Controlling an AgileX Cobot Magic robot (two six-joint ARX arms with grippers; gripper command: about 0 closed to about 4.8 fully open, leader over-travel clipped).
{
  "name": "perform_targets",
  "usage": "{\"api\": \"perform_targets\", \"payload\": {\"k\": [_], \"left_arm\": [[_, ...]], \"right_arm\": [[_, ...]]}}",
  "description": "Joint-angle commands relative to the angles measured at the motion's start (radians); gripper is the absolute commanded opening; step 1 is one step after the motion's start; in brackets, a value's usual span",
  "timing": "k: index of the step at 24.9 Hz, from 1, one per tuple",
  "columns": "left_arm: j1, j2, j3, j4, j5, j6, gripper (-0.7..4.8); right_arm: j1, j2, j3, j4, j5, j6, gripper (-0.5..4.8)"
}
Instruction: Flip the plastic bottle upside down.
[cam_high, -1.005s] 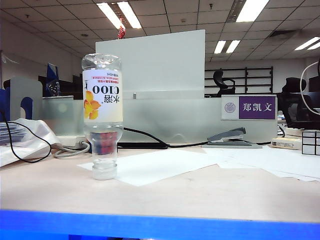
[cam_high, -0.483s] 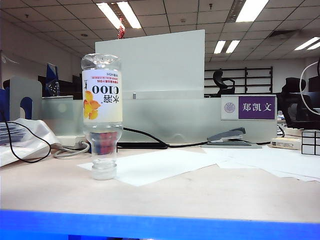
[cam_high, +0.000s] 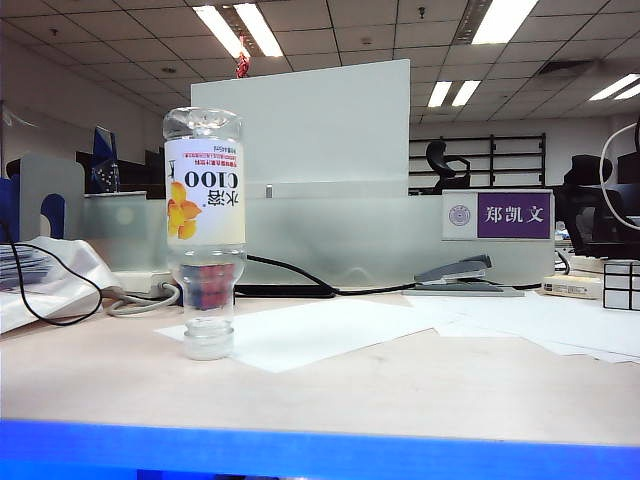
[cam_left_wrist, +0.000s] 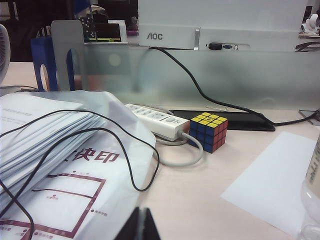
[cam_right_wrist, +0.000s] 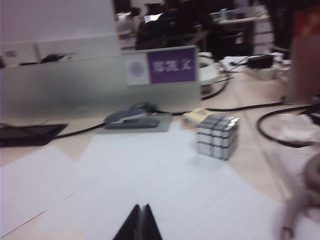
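The plastic bottle (cam_high: 205, 225) stands upside down on its translucent white cap on the desk, left of centre in the exterior view, its cream label with "C100" and an orange flower inverted. A sliver of the bottle (cam_left_wrist: 312, 200) shows at the edge of the left wrist view. No gripper touches it. My left gripper (cam_left_wrist: 139, 220) is shut and empty, low over the desk beside a stack of papers. My right gripper (cam_right_wrist: 139, 217) is shut and empty, above white paper sheets. Neither arm shows in the exterior view.
White paper sheets (cam_high: 330, 330) lie around the bottle. A coloured puzzle cube (cam_left_wrist: 208, 131), power strip (cam_left_wrist: 157, 120) and bagged paper stack (cam_left_wrist: 45, 150) sit on the left. A stapler (cam_right_wrist: 131, 116), silver cube (cam_right_wrist: 216, 136) and purple nameplate (cam_high: 513, 215) are on the right.
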Motion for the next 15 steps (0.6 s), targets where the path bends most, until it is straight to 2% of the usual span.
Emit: {"api": "perform_targets", "payload": {"k": [1,15], "left_arm": [[-0.001,-0.002,0.001,0.010,0.003,-0.002,-0.04],[-0.001,-0.002,0.001,0.010,0.003,-0.002,-0.04]], "right_arm": [[-0.021,0.001,-0.008,0.025,0.013,-0.002,0.00],[-0.028,0.001,-0.008,0.014,0.058,0.001,0.00]]}}
